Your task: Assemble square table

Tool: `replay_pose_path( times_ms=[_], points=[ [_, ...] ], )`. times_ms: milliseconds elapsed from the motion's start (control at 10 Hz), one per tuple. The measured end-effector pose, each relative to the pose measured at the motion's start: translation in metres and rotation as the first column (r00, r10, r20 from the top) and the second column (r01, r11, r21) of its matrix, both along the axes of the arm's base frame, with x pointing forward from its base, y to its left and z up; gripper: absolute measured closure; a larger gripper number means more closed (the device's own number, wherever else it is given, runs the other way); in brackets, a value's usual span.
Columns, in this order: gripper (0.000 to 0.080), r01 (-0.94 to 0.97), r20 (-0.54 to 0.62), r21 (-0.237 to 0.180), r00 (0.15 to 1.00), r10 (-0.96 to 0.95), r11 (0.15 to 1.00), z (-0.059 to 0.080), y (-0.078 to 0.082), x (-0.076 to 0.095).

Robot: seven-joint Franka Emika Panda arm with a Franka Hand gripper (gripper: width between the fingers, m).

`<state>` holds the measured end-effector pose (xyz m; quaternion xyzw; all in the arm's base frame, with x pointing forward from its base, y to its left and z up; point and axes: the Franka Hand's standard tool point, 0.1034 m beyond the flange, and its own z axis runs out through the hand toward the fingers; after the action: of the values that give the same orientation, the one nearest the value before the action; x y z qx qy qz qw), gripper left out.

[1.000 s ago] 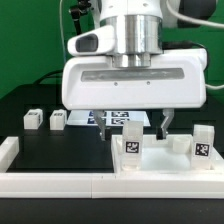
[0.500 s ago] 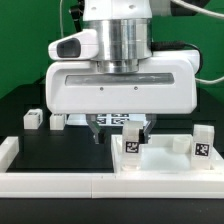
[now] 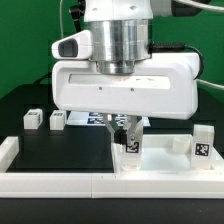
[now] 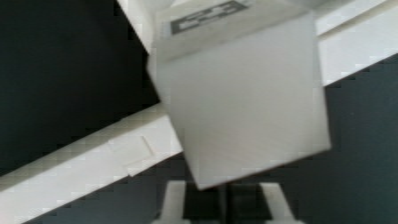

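Observation:
The white square tabletop [image 3: 158, 162] lies at the front right of the exterior view. A tagged white leg [image 3: 130, 146] stands on its left part, and a second leg [image 3: 203, 143] stands at its right corner. Two loose legs [image 3: 33, 119] [image 3: 57, 121] lie on the black mat to the left. My gripper [image 3: 128, 133] hangs beside the left standing leg, its fingers shut together. In the wrist view that leg [image 4: 240, 100] fills the picture, my shut fingertips [image 4: 224, 195] below it.
The marker board [image 3: 104, 118] lies behind the gripper. A long white border rail [image 3: 50, 182] runs along the front edge, with a raised end [image 3: 8, 150] at the exterior view's left. Black mat [image 3: 60, 150] lies between the rail and the loose legs.
The gripper has moved toward the exterior view's left and is beside the left standing leg. Its fingers, wide apart before, are now shut together. The leg has not moved.

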<state>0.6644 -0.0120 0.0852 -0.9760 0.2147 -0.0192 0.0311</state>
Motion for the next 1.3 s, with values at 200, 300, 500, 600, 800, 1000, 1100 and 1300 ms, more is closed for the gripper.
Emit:
replay_pose_path(
  times_ms=[200, 300, 500, 600, 800, 1000, 1100, 1300],
  points=[
    [0.0797, -0.011, -0.035, 0.012, 0.999, 0.012, 1.0, 0.004, 0.006, -0.003],
    [0.0797, -0.012, -0.073, 0.025, 0.997, 0.014, 1.0, 0.009, 0.007, -0.006],
    [0.0783, -0.012, -0.103, 0.037, 0.995, 0.016, 0.999, 0.014, 0.008, -0.009],
    [0.0783, -0.009, -0.115, 0.041, 0.993, 0.014, 0.999, 0.017, 0.006, -0.01],
    [0.0598, -0.007, -0.119, 0.041, 0.993, 0.012, 0.999, 0.016, 0.005, -0.011],
    [0.0282, -0.007, -0.122, 0.041, 0.992, 0.012, 0.999, 0.014, 0.005, -0.013],
    [0.0177, -0.006, -0.121, 0.041, 0.993, 0.011, 0.999, 0.012, 0.006, -0.014],
    [0.0158, -0.013, -0.114, 0.037, 0.993, 0.017, 0.999, 0.002, 0.013, -0.019]
  ],
)
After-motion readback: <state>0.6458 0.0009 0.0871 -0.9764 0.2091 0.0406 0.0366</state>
